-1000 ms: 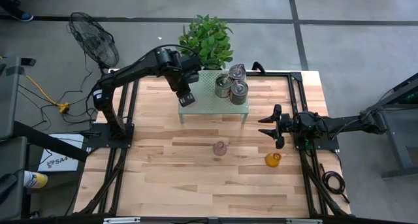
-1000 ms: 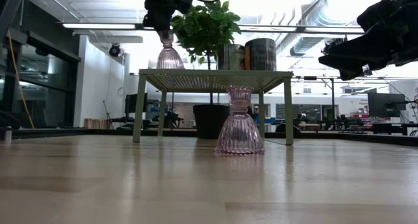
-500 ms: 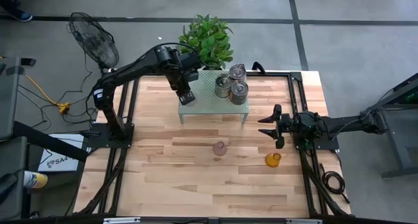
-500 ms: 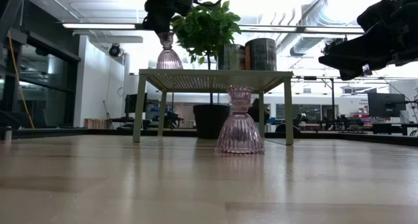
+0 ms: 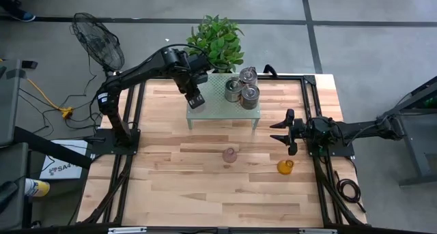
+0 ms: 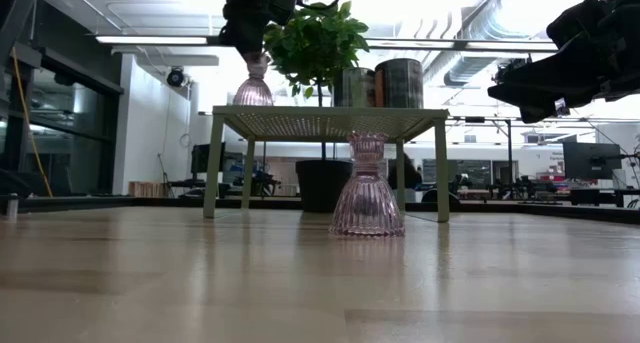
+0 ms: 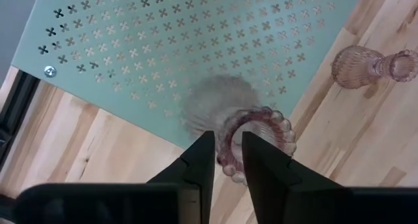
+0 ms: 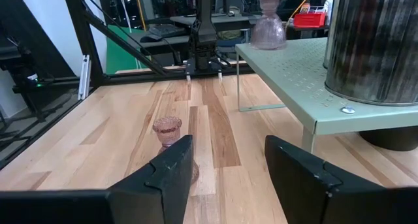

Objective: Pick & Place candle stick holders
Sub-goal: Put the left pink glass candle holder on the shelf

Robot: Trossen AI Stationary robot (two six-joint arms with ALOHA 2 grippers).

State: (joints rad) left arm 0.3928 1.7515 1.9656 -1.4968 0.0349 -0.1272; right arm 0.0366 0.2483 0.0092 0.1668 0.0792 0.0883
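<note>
Concrete floor with dark seam lines all round, butcher-block worktop (image 5: 205, 193) centred in the high view. Off its far-left corner, a floor fan (image 5: 99, 48). Left arm reaches in over the near-left corner of the green perforated shelf (image 5: 212, 110). Left end effector (image 7: 227, 160) points down at the shelf corner; its fingers (image 7: 204, 155) straddle the rim of a pink glass holder (image 7: 258, 142) standing on the shelf, with only a narrow gap between them. Can't tell whether they grip the rim or have let go of it. Low view shows that holder (image 6: 253, 86) upright on the shelf top, at its left end. Potted plant (image 5: 217, 41) behind the shelf. Three silver holders (image 5: 243, 88) clustered on the shelf's right half, touching or nearly so. Second pink holder (image 5: 230, 155) upright on the worktop, in front of the shelf and apart from it. Amber holder (image 5: 285, 167) on the worktop further right, near the right end effector. Right end effector (image 5: 281, 132) hovers above the worktop right of the shelf, jaws apart, nothing between them.
</note>
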